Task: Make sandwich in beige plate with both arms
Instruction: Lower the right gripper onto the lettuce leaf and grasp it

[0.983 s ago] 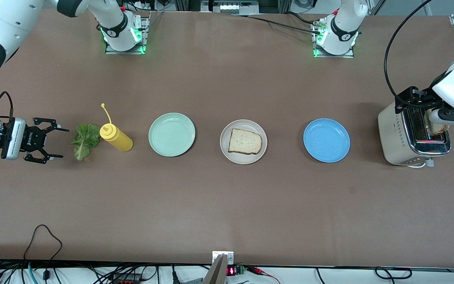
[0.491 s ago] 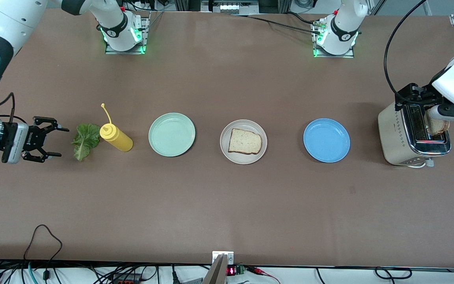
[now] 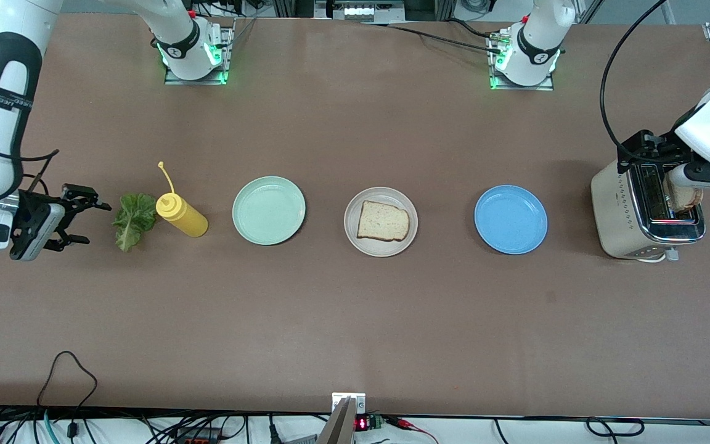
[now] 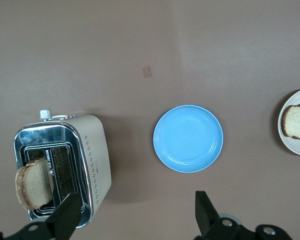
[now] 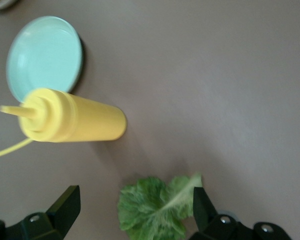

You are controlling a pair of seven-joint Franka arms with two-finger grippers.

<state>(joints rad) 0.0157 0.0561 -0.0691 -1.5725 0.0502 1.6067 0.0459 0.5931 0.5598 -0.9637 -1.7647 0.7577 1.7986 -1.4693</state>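
Front view, single row across mid-height of frame, from right arm's end of surface (image 3: 355,320): lettuce leaf (image 3: 134,219), squeeze bottle (image 3: 182,216) just beside it, first plate (image 3: 269,210), middle plate (image 3: 381,251) at frame centre with bread slice (image 3: 383,221) on it, third plate (image 3: 511,219), toaster (image 3: 629,209) with second slice (image 3: 688,197) standing in its slot.

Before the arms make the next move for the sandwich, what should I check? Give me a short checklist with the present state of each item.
1. Beige plate holds the first bread slice: ok.
2. Lettuce leaf free on the table, beside the mustard bottle: ok.
3. Right hand open, facing the leaf: ok.
4. Right hand touching the leaf: not ok, a gap shows.
5. Second slice standing up out of the toaster: ok.
6. Left hand open over the toaster: ok.
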